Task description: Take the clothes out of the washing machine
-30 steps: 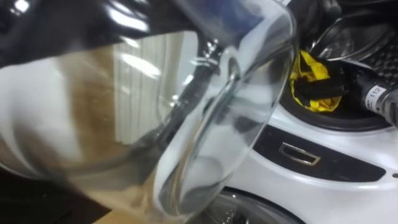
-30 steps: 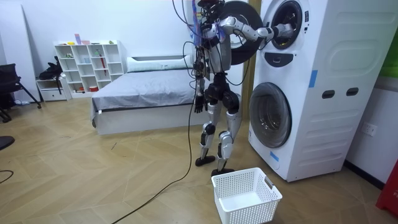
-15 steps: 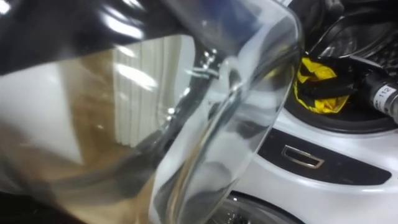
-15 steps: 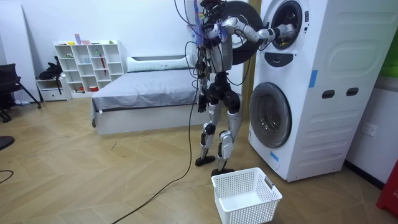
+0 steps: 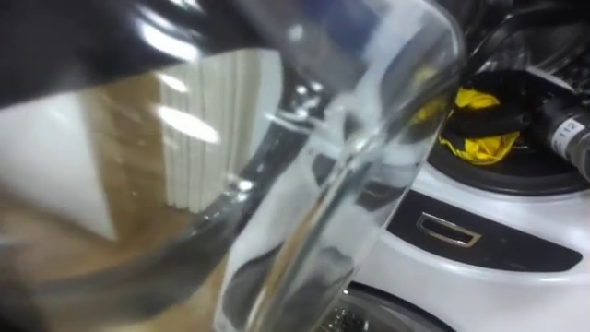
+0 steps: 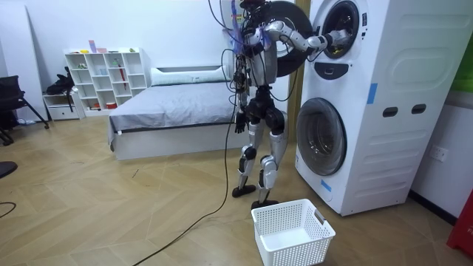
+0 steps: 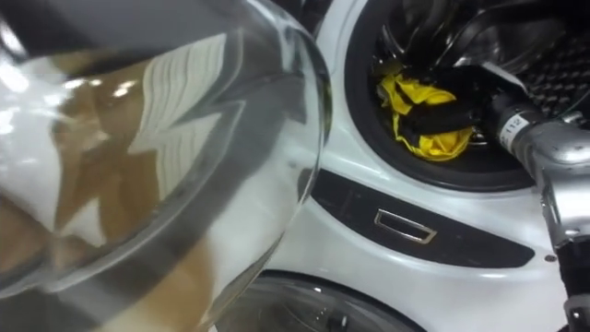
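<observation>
Bedroom on my feed: wooden floor (image 6: 111,214), a bed (image 6: 170,111) against the far wall, a white cube shelf (image 6: 103,77) beside it. On the room view's right are two white front-loaders, stacked, and my robot stands upright facing them. A white laundry basket (image 6: 299,253) sits on the floor by its feet, just in front of the lower machine (image 6: 321,137).

Up top, the upper washing machine (image 6: 384,44) has its round door (image 6: 284,37) swung wide open. From the head camera that door's glass bowl (image 7: 166,138) sits very close on my left. Past its rim I see straight into the drum (image 7: 516,46).

My right arm reaches in from the right. The right hand (image 7: 444,118) is clamped on a yellow garment (image 7: 410,95), dark fingers wrapped across its middle, with cloth bunched above and below them. The garment is just inside the drum's mouth, at the lower lip. Below the opening runs a dark panel with a chrome-edged handle (image 7: 404,226).

The left hand (image 6: 238,122) hangs by the robot's hip; it's too small for me to tell its state.
</observation>
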Controlling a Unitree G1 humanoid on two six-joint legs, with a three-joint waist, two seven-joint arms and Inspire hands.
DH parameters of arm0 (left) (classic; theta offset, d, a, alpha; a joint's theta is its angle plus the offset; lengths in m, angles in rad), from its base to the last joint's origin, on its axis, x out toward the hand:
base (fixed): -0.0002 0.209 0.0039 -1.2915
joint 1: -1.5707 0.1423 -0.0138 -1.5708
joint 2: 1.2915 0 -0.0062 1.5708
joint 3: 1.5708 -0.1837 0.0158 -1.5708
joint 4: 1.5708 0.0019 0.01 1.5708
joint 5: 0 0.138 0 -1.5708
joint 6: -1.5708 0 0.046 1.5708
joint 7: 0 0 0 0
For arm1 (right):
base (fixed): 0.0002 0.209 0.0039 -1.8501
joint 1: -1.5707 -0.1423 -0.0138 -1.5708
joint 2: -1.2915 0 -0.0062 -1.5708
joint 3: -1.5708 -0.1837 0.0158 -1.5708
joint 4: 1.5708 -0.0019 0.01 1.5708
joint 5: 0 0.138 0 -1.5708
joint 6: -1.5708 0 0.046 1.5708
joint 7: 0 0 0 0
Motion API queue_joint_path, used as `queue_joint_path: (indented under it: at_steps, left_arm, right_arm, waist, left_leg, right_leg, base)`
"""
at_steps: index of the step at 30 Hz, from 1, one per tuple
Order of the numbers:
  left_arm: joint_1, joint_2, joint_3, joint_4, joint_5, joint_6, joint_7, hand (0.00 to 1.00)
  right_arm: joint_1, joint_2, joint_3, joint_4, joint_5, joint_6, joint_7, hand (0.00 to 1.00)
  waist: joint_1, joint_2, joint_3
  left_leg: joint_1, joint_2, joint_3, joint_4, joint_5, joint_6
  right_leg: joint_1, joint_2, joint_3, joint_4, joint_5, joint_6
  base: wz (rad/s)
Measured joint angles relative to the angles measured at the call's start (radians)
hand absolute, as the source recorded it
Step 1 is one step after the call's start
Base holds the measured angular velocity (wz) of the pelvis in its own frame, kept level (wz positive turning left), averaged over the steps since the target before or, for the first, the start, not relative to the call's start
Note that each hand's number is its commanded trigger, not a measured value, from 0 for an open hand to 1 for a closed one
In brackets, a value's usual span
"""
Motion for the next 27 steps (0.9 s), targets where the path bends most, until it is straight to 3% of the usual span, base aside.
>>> queue_joint_path:
  at_steps: [2, 4, 7, 9, 11, 12, 14, 17, 20, 23, 27]
  left_arm:
    - [0.007, -0.002, 0.014, -0.002, 0.003, -0.024, 0.001, 0.0]
    - [0.019, -0.005, 0.028, 0.001, 0.002, -0.044, 0.002, 0.0]
    - [0.045, -0.012, 0.038, 0.002, 0.002, -0.063, 0.019, 0.0]
    - [0.062, -0.031, 0.044, -0.001, 0.001, -0.085, 0.035, 0.0]
    - [0.068, -0.045, 0.047, 0.0, -0.001, -0.09, 0.04, 0.0]
    - [0.074, -0.052, 0.046, -0.001, 0.0, -0.093, 0.04, 0.0]
    - [0.082, -0.059, 0.045, -0.005, 0.0, -0.107, 0.04, 0.0]
    - [0.104, -0.059, 0.047, 0.001, 0.0, -0.131, 0.04, 0.0]
    - [0.12, -0.058, 0.051, 0.024, 0.001, -0.141, 0.042, 0.0]
    - [0.14, -0.061, 0.078, 0.03, 0.001, -0.145, 0.041, 0.0]
    - [0.149, -0.063, 0.092, 0.047, 0.001, -0.148, 0.039, 0.0]
  right_arm:
    - [0.051, 0.0, -0.006, -0.133, -0.045, 0.009, -0.03, 1.0]
    - [0.089, 0.001, -0.007, -0.304, -0.082, 0.018, -0.059, 1.0]
    - [0.171, 0.007, -0.039, -0.557, -0.073, 0.016, -0.106, 1.0]
    - [0.247, 0.017, -0.064, -0.721, -0.072, -0.001, -0.137, 1.0]
    - [0.316, 0.058, -0.094, -0.79, -0.07, -0.029, -0.158, 1.0]
    - [0.362, 0.077, -0.108, -0.815, -0.069, -0.038, -0.17, 1.0]
    - [0.409, 0.091, -0.13, -0.832, -0.069, -0.044, -0.179, 1.0]
    - [0.465, 0.095, -0.158, -0.852, -0.048, -0.048, -0.184, 1.0]
    - [0.539, 0.097, -0.173, -0.907, 0.042, -0.08, -0.185, 1.0]
    - [0.61, 0.113, -0.209, -0.938, 0.134, -0.081, -0.185, 1.0]
    - [0.626, 0.123, -0.252, -0.937, 0.192, -0.083, -0.187, 1.0]
  waist:
    - [-0.008, 0.0, -0.0003]
    - [-0.037, 0.007, 0.0024]
    - [-0.065, 0.026, 0.0069]
    - [-0.077, 0.039, 0.0053]
    - [-0.079, 0.046, 0.0059]
    - [-0.093, 0.052, 0.002]
    - [-0.109, 0.057, 0.0005]
    - [-0.128, 0.067, 0.0032]
    - [-0.137, 0.071, -0.004]
    - [-0.137, 0.071, -0.0047]
    - [-0.157, 0.068, -0.002]
  left_leg:
    - [-0.005, 0.002, 0.011, 0.001, 0.0, 0.0]
    - [-0.011, 0.003, 0.013, 0.001, 0.0, 0.0]
    - [-0.004, 0.007, 0.026, 0.0, 0.0, 0.0]
    - [0.004, 0.007, 0.057, 0.0, 0.0, 0.0]
    - [0.013, 0.012, 0.066, 0.0, 0.0, 0.0]
    - [0.017, 0.012, 0.072, 0.0, 0.0, 0.0]
    - [0.019, 0.013, 0.077, 0.0, 0.0, 0.0]
    - [0.024, 0.013, 0.091, -0.01, 0.0, 0.0]
    - [0.026, 0.015, 0.099, -0.012, 0.0, -0.001]
    - [0.03, 0.022, 0.118, -0.014, -0.001, -0.003]
    - [0.027, 0.025, 0.119, -0.013, -0.004, -0.007]
  right_leg:
    - [-0.01, 0.0, 0.006, 0.003, 0.001, -0.001]
    - [-0.017, 0.001, 0.008, 0.002, 0.001, -0.001]
    - [-0.017, 0.001, 0.033, 0.001, 0.002, -0.003]
    - [-0.016, 0.003, 0.049, 0.001, 0.002, -0.003]
    - [-0.007, 0.003, 0.058, -0.002, 0.002, -0.002]
    - [-0.005, 0.004, 0.06, -0.001, 0.002, -0.002]
    - [-0.008, 0.002, 0.062, -0.001, 0.002, -0.002]
    - [-0.009, 0.006, 0.073, -0.001, 0.002, -0.002]
    - [-0.009, 0.015, 0.086, 0.0, 0.002, -0.003]
    - [-0.007, 0.016, 0.092, 0.0, 0.004, -0.007]
    - [-0.011, 0.019, 0.09, 0.001, 0.007, -0.012]
  base:
    - [-0.13]
    - [-0.11]
    - [-0.21]
    - [-0.24]
    - [-0.25]
    - [-0.08]
    - [-0.06]
    - [-0.11]
    - [-0.07]
    - [-0.03]
    - [-0.01]
